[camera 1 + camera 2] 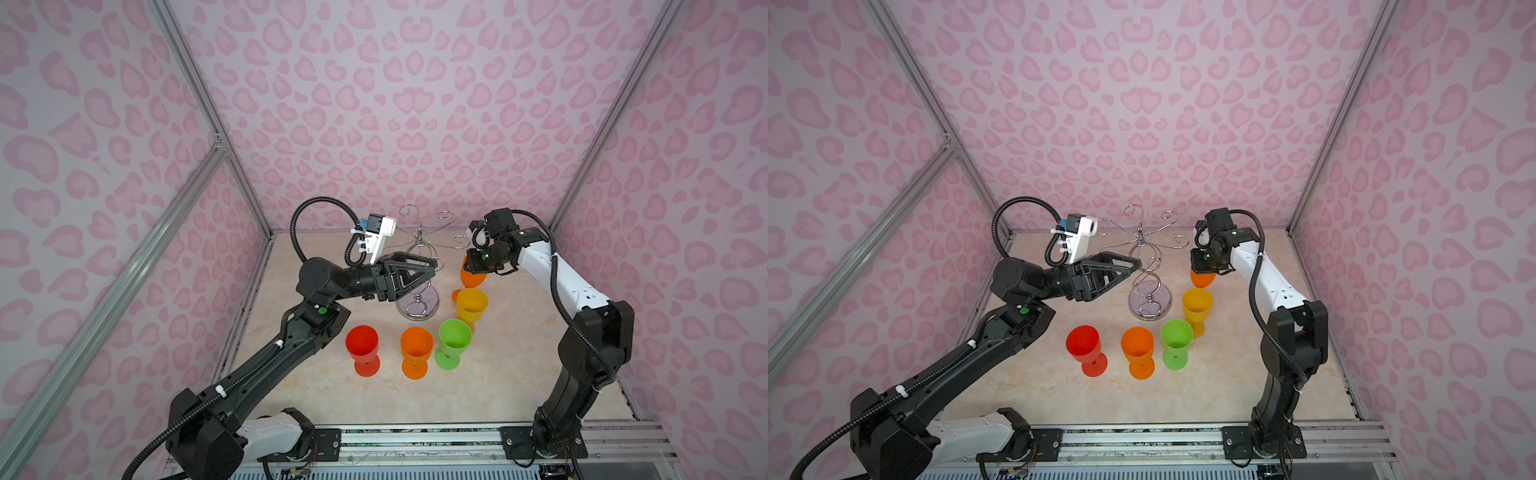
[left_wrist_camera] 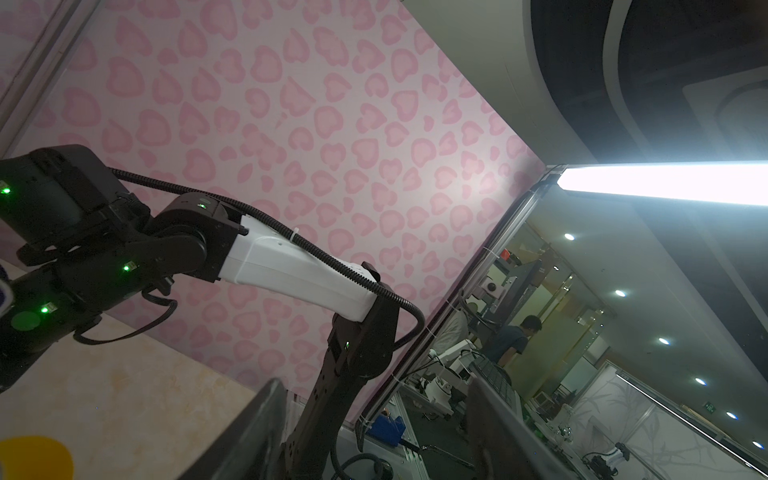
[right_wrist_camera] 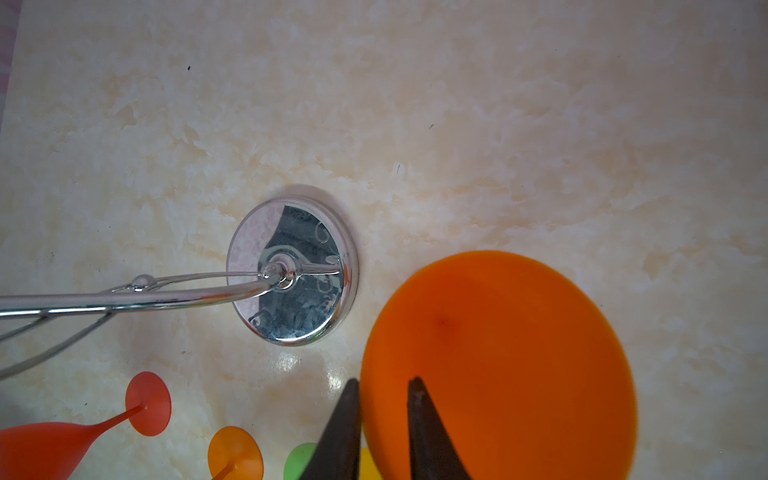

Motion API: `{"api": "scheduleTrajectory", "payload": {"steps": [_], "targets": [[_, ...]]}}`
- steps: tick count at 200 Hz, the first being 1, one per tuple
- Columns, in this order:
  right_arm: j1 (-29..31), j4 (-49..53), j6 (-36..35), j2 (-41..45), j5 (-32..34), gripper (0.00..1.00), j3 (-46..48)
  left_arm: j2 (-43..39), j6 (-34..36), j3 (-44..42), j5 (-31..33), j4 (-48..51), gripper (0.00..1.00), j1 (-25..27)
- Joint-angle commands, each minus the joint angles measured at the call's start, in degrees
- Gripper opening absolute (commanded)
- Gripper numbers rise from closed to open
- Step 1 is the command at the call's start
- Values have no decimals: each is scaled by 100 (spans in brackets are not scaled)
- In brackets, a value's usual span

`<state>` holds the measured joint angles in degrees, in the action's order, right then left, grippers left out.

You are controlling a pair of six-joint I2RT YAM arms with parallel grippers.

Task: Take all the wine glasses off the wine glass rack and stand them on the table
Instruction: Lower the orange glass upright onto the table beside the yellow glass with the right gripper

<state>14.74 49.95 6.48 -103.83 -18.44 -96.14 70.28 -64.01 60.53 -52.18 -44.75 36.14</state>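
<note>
The chrome wine glass rack stands mid-table, and none of its curled hooks carries a glass. Its disc base shows in the right wrist view. An orange wine glass stands upright to the right of the rack. My right gripper hangs over it, one finger outside the rim and one inside, a little apart and not pinching the wall. My left gripper lies sideways beside the rack's stem, open and holding nothing.
Several more wine glasses stand upright in front of the rack: red, orange, green and yellow. Pink patterned walls close in the back and both sides. A metal rail runs along the front edge.
</note>
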Motion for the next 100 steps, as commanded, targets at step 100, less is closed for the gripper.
{"api": "scheduleTrajectory", "payload": {"steps": [100], "targets": [[28,287,-104,400,-248,28,-45,-183,255,-24,15,78,71,7]]}}
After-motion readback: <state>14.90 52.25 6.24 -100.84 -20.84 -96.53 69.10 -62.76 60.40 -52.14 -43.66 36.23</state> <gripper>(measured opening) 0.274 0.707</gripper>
